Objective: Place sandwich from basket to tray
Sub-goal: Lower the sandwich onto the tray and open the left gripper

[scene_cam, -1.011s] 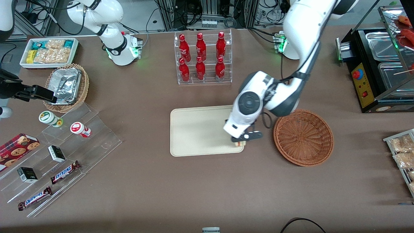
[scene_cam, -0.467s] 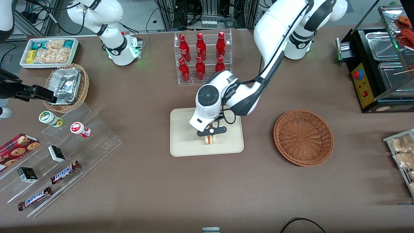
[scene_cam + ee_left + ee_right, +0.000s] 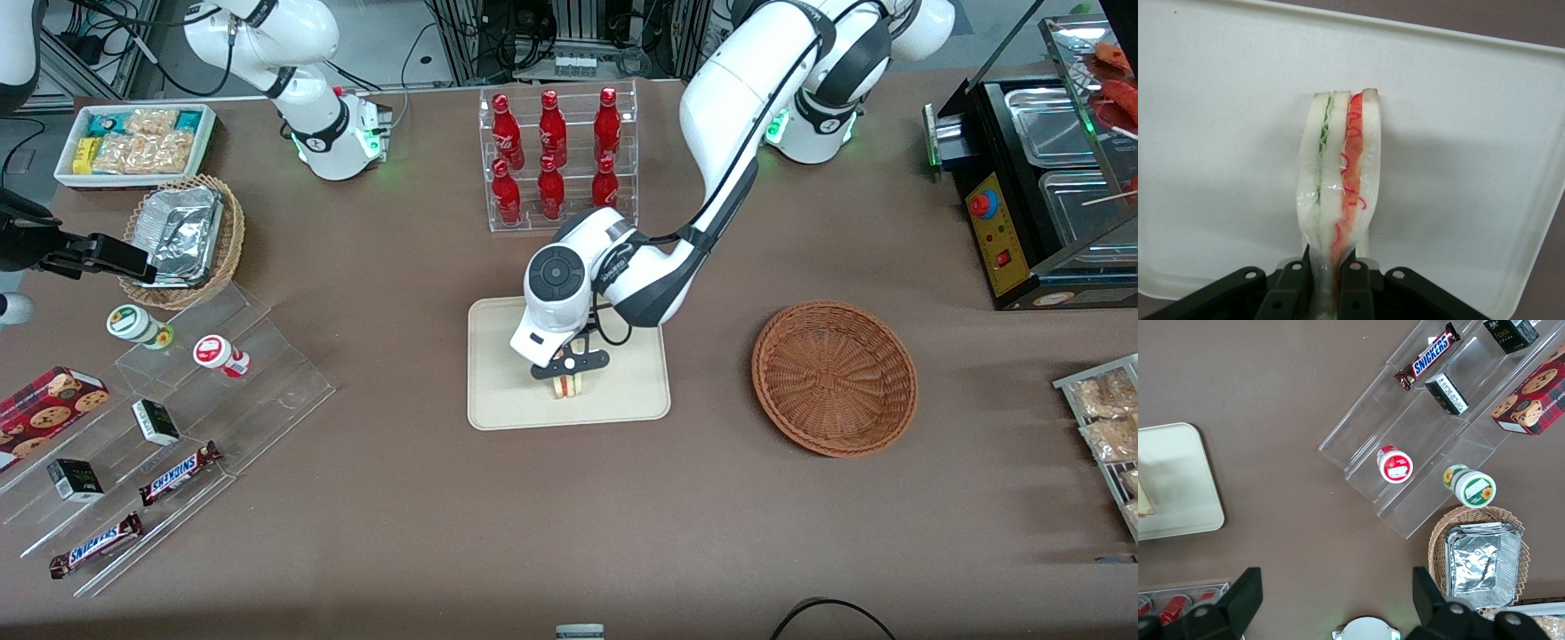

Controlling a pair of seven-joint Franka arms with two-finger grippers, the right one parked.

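Over toward the parked arm's end of the bench (image 3: pixel 400 533), a white bin of snack packets (image 3: pixel 133 142) sits farthest from the front camera, with a tan wicker basket of foil containers (image 3: pixel 182 238) just nearer. Nearer still stands a clear stepped display (image 3: pixel 178 427) carrying two small round tubs, dark little boxes and two Snickers bars (image 3: pixel 178 471).

Moving along, a clear rack of red bottles (image 3: pixel 556 160) stands mid-bench, and just nearer to the camera than that lies the tray (image 3: pixel 498 391), flat and cream-coloured. The gripper (image 3: pixel 569 372) hangs low over the tray's middle, and its fingers (image 3: pixel 1291 293) are clamped on the sandwich (image 3: pixel 565 385). The wrist camera shows it plainly: the sandwich (image 3: pixel 1341 187) stands on edge, its narrow end squeezed between the two black fingers, one pressing each outer bread face. Its green and red filling layers run lengthwise away from the fingers, fanning wider toward the free end. The tray (image 3: pixel 1218 133) lies directly under it; I cannot tell whether the sandwich touches the tray surface.

Farther toward the working arm's end, the basket (image 3: pixel 834 378) sits on the bench, well apart from the tray. Last comes a black food warmer (image 3: pixel 1022 196) with steel pans at the bench's edge.
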